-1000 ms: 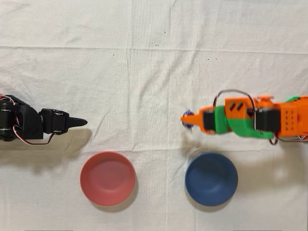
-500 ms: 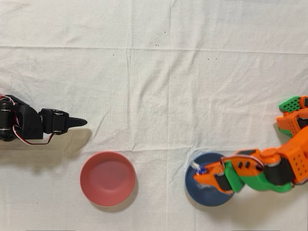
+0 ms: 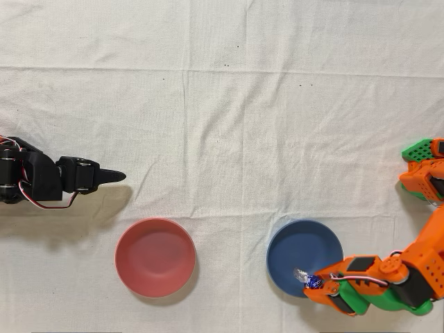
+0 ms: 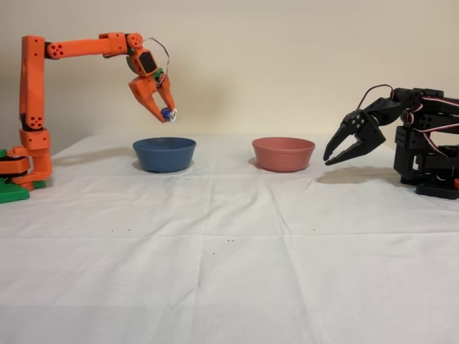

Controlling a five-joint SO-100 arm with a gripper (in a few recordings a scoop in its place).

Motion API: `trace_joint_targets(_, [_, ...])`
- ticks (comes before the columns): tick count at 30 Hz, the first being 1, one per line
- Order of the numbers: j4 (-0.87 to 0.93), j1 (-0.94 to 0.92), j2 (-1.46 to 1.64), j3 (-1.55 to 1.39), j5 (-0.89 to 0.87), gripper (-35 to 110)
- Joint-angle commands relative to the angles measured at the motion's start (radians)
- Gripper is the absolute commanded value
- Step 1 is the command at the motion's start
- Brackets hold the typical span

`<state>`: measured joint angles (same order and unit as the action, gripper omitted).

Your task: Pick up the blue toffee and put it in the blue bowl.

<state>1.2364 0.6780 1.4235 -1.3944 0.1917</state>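
Note:
My orange gripper (image 4: 166, 112) hangs in the air above the blue bowl (image 4: 164, 153), shut on the blue toffee (image 4: 167, 113), whose silvery twisted end sticks out. Seen from overhead, the gripper (image 3: 313, 283) holds the toffee (image 3: 311, 281) over the lower right part of the blue bowl (image 3: 298, 251). The bowl is round, matte dark blue, and nothing shows inside it.
A red-pink bowl (image 3: 155, 257) of the same size stands left of the blue one in the overhead view. The idle black arm (image 3: 41, 180) rests at the left edge there. The orange arm's base (image 4: 20, 175) stands at the left in the fixed view. White creased cloth covers the table.
The orange arm swung from the cloth above the blue bowl down across it, carrying the toffee. It now sits at the bowl's lower right edge in the overhead view.

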Motion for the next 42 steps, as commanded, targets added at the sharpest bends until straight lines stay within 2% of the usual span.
trace_joint_targets(1, [-0.005, 0.020, 0.031, -0.037, -0.009, 14])
trace_joint_targets(10, [0.011, -0.014, -0.003, -0.037, -0.023, 15])
trace_joint_targets(16, [0.011, -0.051, -0.002, -0.041, -0.021, 24])
trace_joint_targets(20, [0.018, -0.072, 0.006, -0.054, -0.011, 40])
trace_joint_targets(26, [0.026, -0.091, 0.035, -0.081, 0.006, 45])
trace_joint_targets(30, [0.037, -0.109, 0.071, -0.080, -0.002, 39])
trace_joint_targets(37, [0.114, -0.199, 0.172, -0.021, 0.051, 2])
trace_joint_targets(42, [0.172, -0.302, 0.293, 0.002, 0.089, 0])
